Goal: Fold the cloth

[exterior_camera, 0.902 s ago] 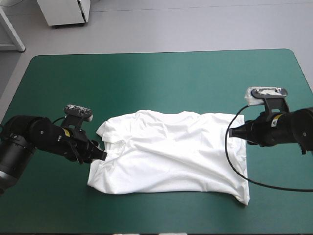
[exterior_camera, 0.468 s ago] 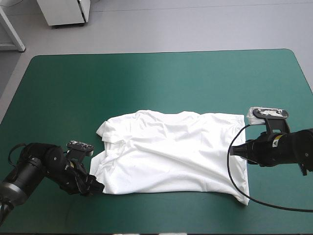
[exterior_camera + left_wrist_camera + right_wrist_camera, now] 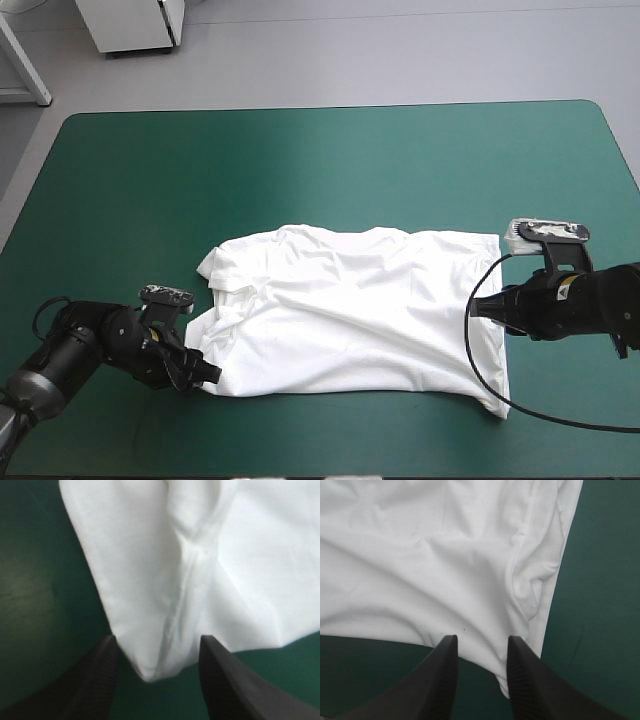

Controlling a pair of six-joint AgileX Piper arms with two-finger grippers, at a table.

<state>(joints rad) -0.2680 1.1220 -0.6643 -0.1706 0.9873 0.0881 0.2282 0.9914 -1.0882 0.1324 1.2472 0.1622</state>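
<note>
t-shirt point(image 3: 350, 310) corner lies between the fingers of left tool point(image 3: 156, 641); right tool point(image 3: 480, 639) hovers above the shirt (both spread, unclamped).

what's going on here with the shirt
Two robot arms are setting up to fold a white T-shirt spread on the teal-green table. The left gripper is open around the shirt's near left corner; the right gripper is open at its right edge. Neither has closed on it, and no fold is made yet.

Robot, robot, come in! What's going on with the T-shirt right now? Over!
Left gripper open, straddling a T-shirt corner. Right gripper open over the opposite edge. T-shirt spread flat, wrinkled, not yet folded. Nothing in the way.
</note>
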